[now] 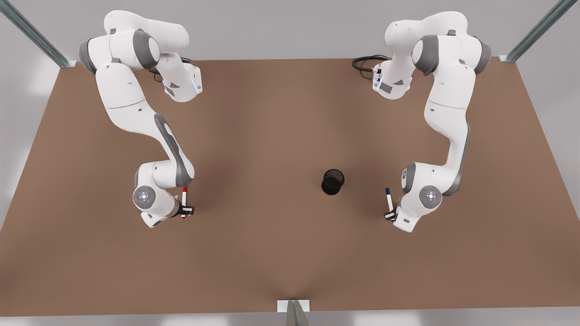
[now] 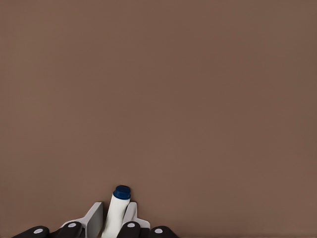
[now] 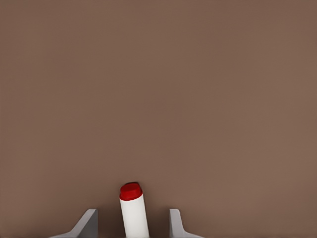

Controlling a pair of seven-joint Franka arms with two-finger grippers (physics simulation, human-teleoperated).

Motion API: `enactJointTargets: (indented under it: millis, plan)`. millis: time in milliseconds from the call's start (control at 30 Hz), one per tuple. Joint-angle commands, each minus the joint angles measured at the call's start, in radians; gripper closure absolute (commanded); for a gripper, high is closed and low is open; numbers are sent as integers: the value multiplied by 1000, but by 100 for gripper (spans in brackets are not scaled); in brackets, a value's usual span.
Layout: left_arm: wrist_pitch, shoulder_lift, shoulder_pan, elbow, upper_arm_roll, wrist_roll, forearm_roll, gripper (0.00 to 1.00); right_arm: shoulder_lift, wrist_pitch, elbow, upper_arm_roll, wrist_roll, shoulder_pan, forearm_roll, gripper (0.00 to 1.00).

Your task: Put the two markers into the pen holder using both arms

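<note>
The black mesh pen holder (image 1: 333,181) stands upright on the brown table, between the two arms. At the front view's right, my left gripper (image 1: 389,214) (image 2: 113,209) is shut on the blue-capped marker (image 1: 389,198) (image 2: 119,206), its fingers pressed against the white barrel. At the front view's left, my right gripper (image 1: 186,209) (image 3: 131,214) is open around the red-capped marker (image 1: 184,198) (image 3: 133,210), with a gap on each side of the barrel. I cannot tell whether either marker is off the table.
The brown table (image 1: 272,253) stretches wide around the holder. Black cables (image 1: 364,63) lie by the arm base at the back right. Metal frame posts stand at the table's back corners and front edge (image 1: 293,312).
</note>
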Motion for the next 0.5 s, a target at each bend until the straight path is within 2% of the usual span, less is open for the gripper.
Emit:
enactJointTargets:
  millis: [0,200,400,467]
  plan:
    - [0,0,0,1,0,23,2,60,-2,6,-1,0,18,0,2,37]
    - [0,-2,0,1,0,23,2,79,0,6,-1,0,15,-2,2,49]
    - [-6,-6,0,24,0,21,12,79,0,6,-3,0,12,-2,2,52]
    - [-146,-63,-14,110,0,12,97,79,0,6,-3,0,12,-2,2,54]
